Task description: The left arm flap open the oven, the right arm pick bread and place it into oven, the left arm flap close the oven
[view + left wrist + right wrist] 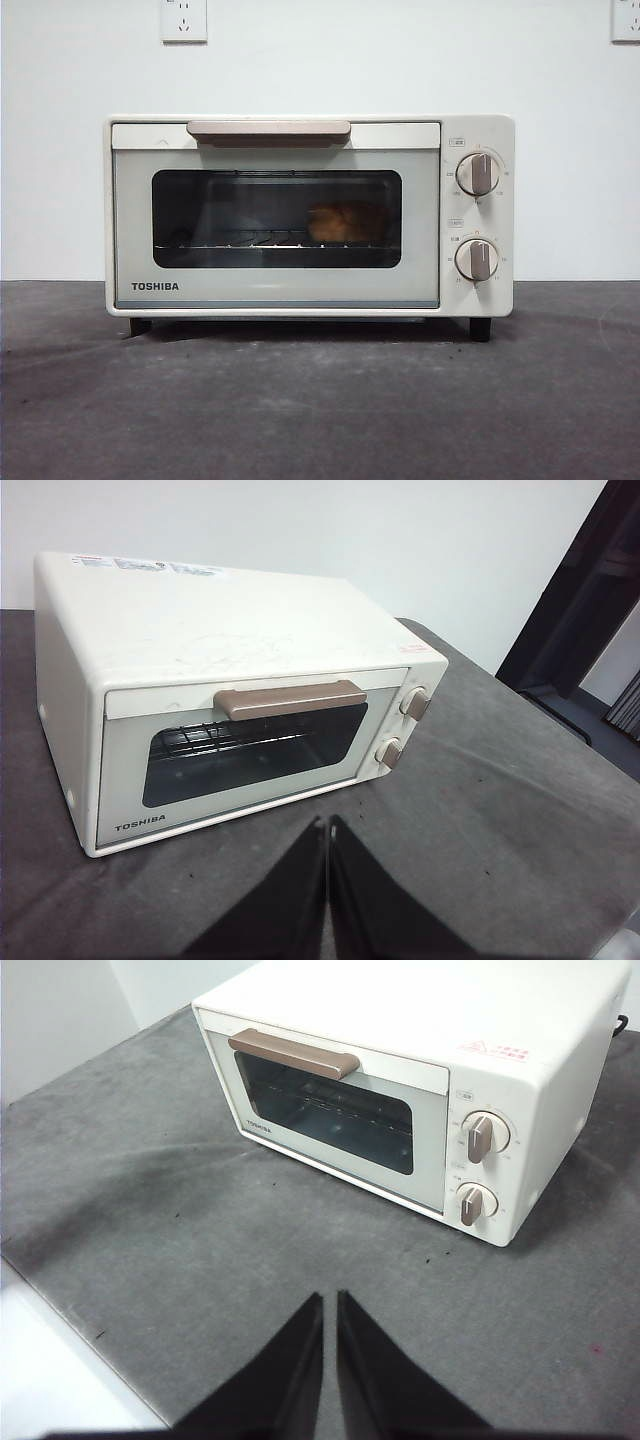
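The cream-white TOSHIBA oven [300,215] stands on the grey table with its door shut. The beige bar handle [268,129] is at the top of the door. The orange-brown bread [340,222] lies on the wire rack inside, seen through the dark glass, right of middle. The oven also shows in the left wrist view [200,660] and the right wrist view [420,1070]. My left gripper [327,830] is shut and empty, back from the oven's front. My right gripper [330,1305] is shut and empty, also back from the oven. Neither arm shows in the front view.
The oven has two round knobs [478,173] on its right side. The grey mat's edge [60,1310] runs close to my right gripper. Two wall sockets [184,20] are on the white wall behind. A dark frame [580,590] stands beyond the table.
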